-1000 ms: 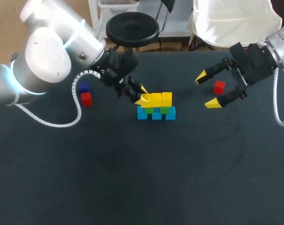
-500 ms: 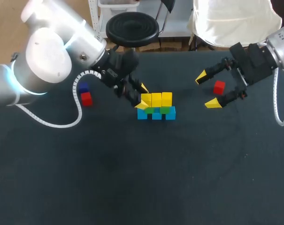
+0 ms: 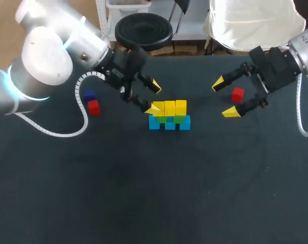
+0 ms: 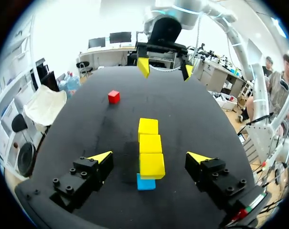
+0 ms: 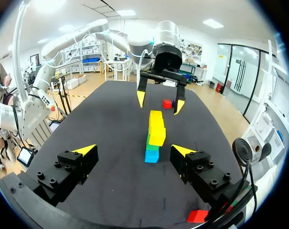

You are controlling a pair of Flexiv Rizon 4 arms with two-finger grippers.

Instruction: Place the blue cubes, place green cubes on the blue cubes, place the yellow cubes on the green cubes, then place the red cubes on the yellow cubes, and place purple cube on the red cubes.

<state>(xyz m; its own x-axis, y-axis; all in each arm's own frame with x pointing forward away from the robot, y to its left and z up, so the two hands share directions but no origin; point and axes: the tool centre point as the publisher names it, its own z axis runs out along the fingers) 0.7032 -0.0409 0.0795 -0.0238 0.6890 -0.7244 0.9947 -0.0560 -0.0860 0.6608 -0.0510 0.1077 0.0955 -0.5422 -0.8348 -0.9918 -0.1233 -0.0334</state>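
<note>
The stack is a short wall three layers high: blue cubes (image 3: 169, 124) on the tabletop (image 3: 154, 193), green cubes (image 3: 180, 119) on them, and three yellow cubes (image 3: 169, 108) on top, set edge to edge. It stands a little toward 12 o'clock from the tabletop's middle. In the head view its long axis runs from 9 to 3 o'clock.

The left hand (image 3: 154, 97) is at the wall's 9 o'clock end with its fingers spread wide. The right hand (image 3: 224, 98) is well off toward 2 o'clock, also spread, and grips nothing. The right red cube (image 3: 238, 94) appears between its fingers. A left red cube (image 3: 93, 107) lies at 9 o'clock from the wall, and a purple cube (image 3: 90, 95), which looks dark blue, is just beside it at 12 o'clock.

From above, one left fingertip seems to overlap the end yellow cube. The left wrist view shows the left hand (image 4: 150, 157) straddling that end, with clear gaps on both sides. Here the wall runs straight ahead, end on, as yellow cubes (image 4: 149, 148) over one blue end face (image 4: 145, 182). The right hand (image 4: 164, 67) is beyond.

The right wrist view, from the right hand (image 5: 133, 150), alone shows all three colours stacked on the wall's other end: yellow (image 5: 157, 129), green (image 5: 151, 145), blue (image 5: 152, 155). The right red cube (image 5: 198, 216) lies low beside one finger, and whether they touch is unclear.
</note>
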